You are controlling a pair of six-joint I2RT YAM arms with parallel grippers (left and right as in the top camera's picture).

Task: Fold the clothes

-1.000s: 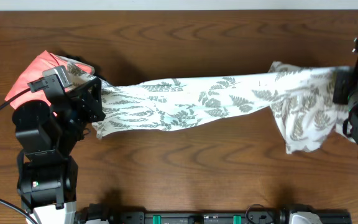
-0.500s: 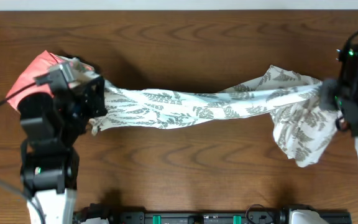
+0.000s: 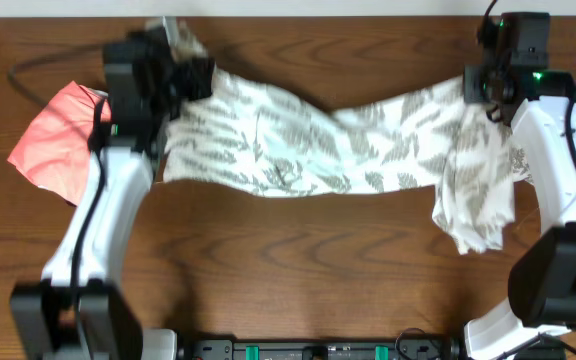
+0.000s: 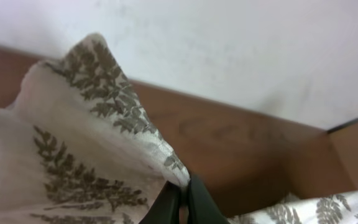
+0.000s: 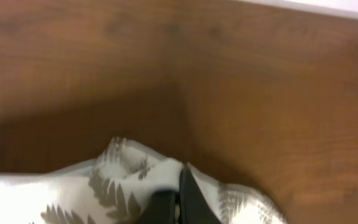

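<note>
Left gripper (image 4: 180,200) has its jaws pinched together on a corner of the long white thin dress with the grey-green fern print (image 3: 298,150), up around 10 o'clock in the overhead view. Right gripper (image 5: 176,198) is likewise clamped on a fold of the same dress, at about 2 o'clock. Between them the fabric runs as a wide band across the far half of the brown wooden table (image 3: 298,270), sagging a bit in the middle. A bunched flap droops off the right end towards 4 o'clock. A flat coral-pink folded garment (image 3: 48,140) sits at 9 o'clock, near the dress's left end.

Looks to me like the spread-it-out stage before any real fold. To do it well I'd hold both pinches tight, pull evenly so the sag goes, and lay it down flat with the ends level. Then sort out that 4 o'clock bunch first. Thin fabric probably slips and creases easily, so go slow and steer clear of the pink one.
</note>
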